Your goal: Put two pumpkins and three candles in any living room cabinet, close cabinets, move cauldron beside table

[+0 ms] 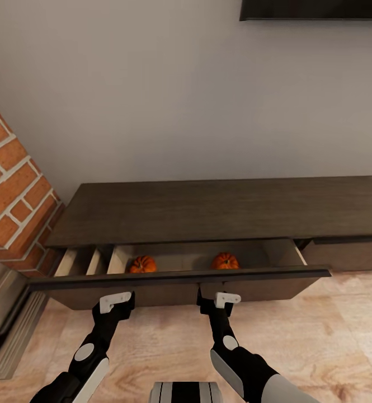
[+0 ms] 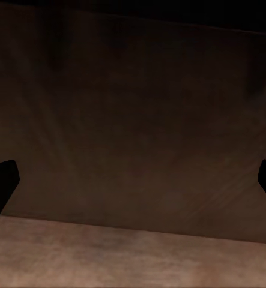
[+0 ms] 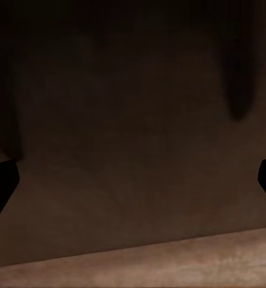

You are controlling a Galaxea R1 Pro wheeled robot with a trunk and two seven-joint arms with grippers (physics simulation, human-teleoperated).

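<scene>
The long dark brown cabinet (image 1: pixel 219 210) stands against the wall with one wide drawer (image 1: pixel 180 282) pulled out. Two orange pumpkins lie in its pale inside, one at the left (image 1: pixel 142 264) and one at the right (image 1: pixel 225 261). My left gripper (image 1: pixel 117 302) and right gripper (image 1: pixel 219 299) both sit close against the drawer front, just below its top edge. In the left wrist view the left gripper (image 2: pixel 133 186) is open, its dark fingertips (image 2: pixel 0 183) far apart with the brown drawer front (image 2: pixel 133 120) between them. The right gripper (image 3: pixel 133 186) is open in the same way. Candles, cauldron and table are out of view.
A red brick fireplace wall (image 1: pixel 12 190) rises at the left, with a grey hearth edge (image 1: pixel 6 319) on the floor beside the drawer's left end. Light wooden floor (image 1: pixel 331 336) spreads under my arms and to the right. A dark screen edge (image 1: pixel 314 10) hangs high on the wall.
</scene>
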